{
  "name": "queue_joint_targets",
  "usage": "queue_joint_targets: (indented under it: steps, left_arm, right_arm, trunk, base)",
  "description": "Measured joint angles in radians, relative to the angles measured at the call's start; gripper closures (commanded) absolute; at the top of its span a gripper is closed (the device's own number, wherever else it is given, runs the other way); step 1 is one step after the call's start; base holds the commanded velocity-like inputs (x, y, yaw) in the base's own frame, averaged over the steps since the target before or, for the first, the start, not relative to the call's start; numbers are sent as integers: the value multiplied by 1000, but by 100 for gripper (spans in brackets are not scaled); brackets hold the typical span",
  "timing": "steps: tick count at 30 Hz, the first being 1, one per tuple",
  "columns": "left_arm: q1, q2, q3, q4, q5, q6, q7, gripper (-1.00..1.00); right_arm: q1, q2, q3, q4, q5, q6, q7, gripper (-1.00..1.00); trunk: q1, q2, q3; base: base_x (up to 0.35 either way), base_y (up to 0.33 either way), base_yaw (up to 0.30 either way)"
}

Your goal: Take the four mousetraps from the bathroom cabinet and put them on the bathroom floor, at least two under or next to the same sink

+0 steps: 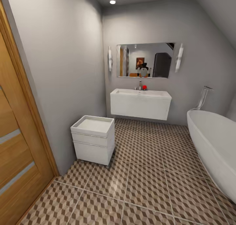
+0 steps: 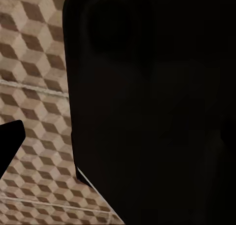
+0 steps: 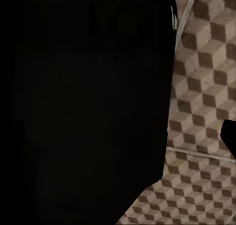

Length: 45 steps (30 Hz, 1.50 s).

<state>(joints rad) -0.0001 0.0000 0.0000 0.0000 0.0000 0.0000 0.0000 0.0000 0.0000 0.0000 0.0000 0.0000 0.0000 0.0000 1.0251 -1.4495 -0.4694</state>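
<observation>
A: Where's the sink?
B: The sink (image 1: pixel 140 103) hangs on the far wall, white and wide, with a chrome tap (image 1: pixel 140 85) at its back edge and a small red thing (image 1: pixel 144 87) just beside the tap. There's open floor under it.
A: And the floor?
B: The floor (image 1: pixel 147 182) is cube-patterned tile in brown, beige and white, with pale grout lines. It runs from the sink toward the camera, and both wrist views look down on the same pattern (image 2: pixel 34 92) (image 3: pixel 201 112).
A: What else is around?
B: A mirror (image 1: pixel 145 60) above the sink, with a wall light (image 1: pixel 110 58) on one side and another (image 1: pixel 179 57) on the other. A small white drawer unit (image 1: pixel 93 139) stands on the floor against the left wall, near the sink but apart from it. A white bathtub (image 1: pixel 214 146) sits along the right side. A wooden door (image 1: pixel 16 146) is at the near left.
A: The fingers?
B: Can't tell, left or right. In each wrist view a large dark shape blocks most of the picture, with a black corner at the edge.
</observation>
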Motion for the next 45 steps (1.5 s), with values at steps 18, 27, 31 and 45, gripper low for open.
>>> queue_joint_targets:
  steps: [18,27,31,45]
  left_arm:
    - [-4,-1,9,-10,15,-15,-5,-100]
    - [-4,-4,12,-12,19,-20,-4,-100]
    - [-4,-5,13,-15,20,-20,-2,-100]
    - [-7,-6,55,-28,77,-19,-3,-100]
  right_arm:
    - [-10,-4,-1,5,4,13,3,-100]
    - [-11,-4,-1,4,4,12,3,-100]
    - [-11,-4,-1,4,4,11,3,-100]
    - [-12,-4,-3,4,3,-3,4,-100]
  trunk:
    - [0,0,0]
    - [0,0,0]
    - [-4,7,3]
    - [-57,105,47]
  base:
    - [0,0,0]
    - [0,0,0]
    - [0,0,0]
    - [0,0,0]
